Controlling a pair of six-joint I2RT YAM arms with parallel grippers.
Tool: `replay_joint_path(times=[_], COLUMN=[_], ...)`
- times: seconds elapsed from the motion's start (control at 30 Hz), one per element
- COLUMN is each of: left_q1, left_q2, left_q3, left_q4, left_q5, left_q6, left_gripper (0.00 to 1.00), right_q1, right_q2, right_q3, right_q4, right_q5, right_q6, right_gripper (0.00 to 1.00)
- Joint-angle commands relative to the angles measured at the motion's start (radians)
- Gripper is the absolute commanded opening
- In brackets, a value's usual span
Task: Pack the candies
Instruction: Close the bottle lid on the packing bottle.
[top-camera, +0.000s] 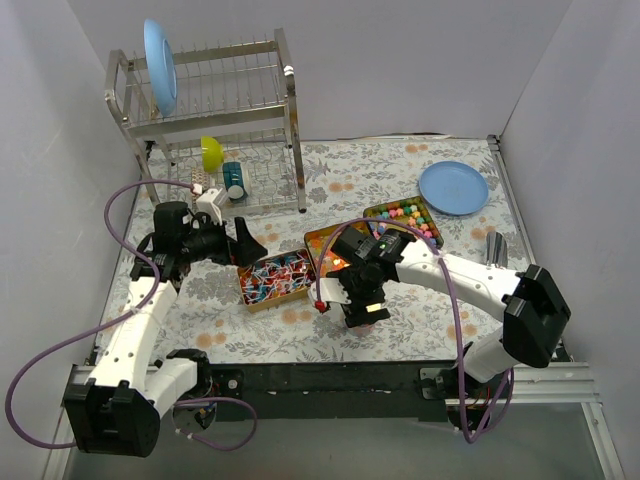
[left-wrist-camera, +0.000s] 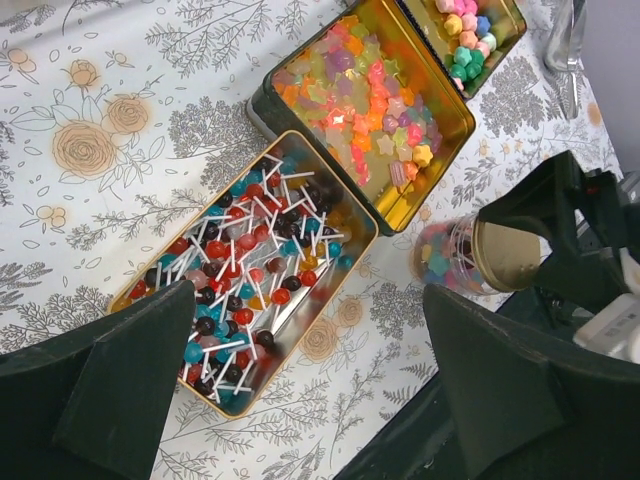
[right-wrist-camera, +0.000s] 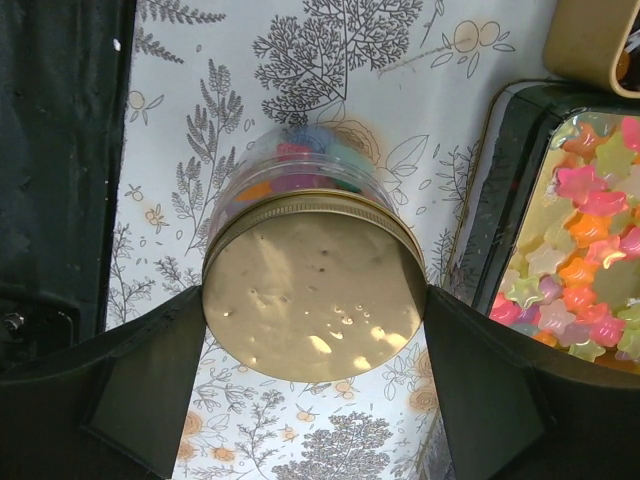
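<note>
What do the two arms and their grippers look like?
The left arm and right arm have white links joined by blocky black joints. A purple cable loops along each. The left gripper and right gripper each carry two matte black, wedge-shaped fingers. A small green light shows near the right wrist.

A dish rack (top-camera: 215, 110) stands at the tabletop's (top-camera: 250, 335) far left corner, and a plate (top-camera: 453, 187) lies flat near the far right corner. Three tins run diagonally across the middle: the lollipop tin (left-wrist-camera: 200, 215) nearest and leftmost, the star-sweet tin (left-wrist-camera: 262, 105) behind and right of it, and the tin (top-camera: 372, 210) of candies (left-wrist-camera: 465, 25) farthest back, just before the plate. A lidded jar (left-wrist-camera: 455, 258) sits between the fingers (right-wrist-camera: 150, 390) of the right gripper (right-wrist-camera: 315, 300), just before the star-sweet tin.
</note>
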Motion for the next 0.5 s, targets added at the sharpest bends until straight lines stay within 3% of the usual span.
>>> replay_joint_path(times=[0.0,0.47], left_q1=[0.025,0.075], left_q2=[-0.042,-0.035], left_q3=[-0.012,-0.021], left_q4=[0.017,0.040], left_q5=[0.040,0.084], left_q6=[-0.013,-0.036], left_gripper=[0.98,0.98], right_q1=[0.003,0.009], right_q2=[0.027,0.023], right_q3=[-0.019,-0.066], right_q4=[0.042,0.042], right_q5=[0.046,0.008], right_q6=[-0.005,-0.037], right_gripper=[0.77,0.76])
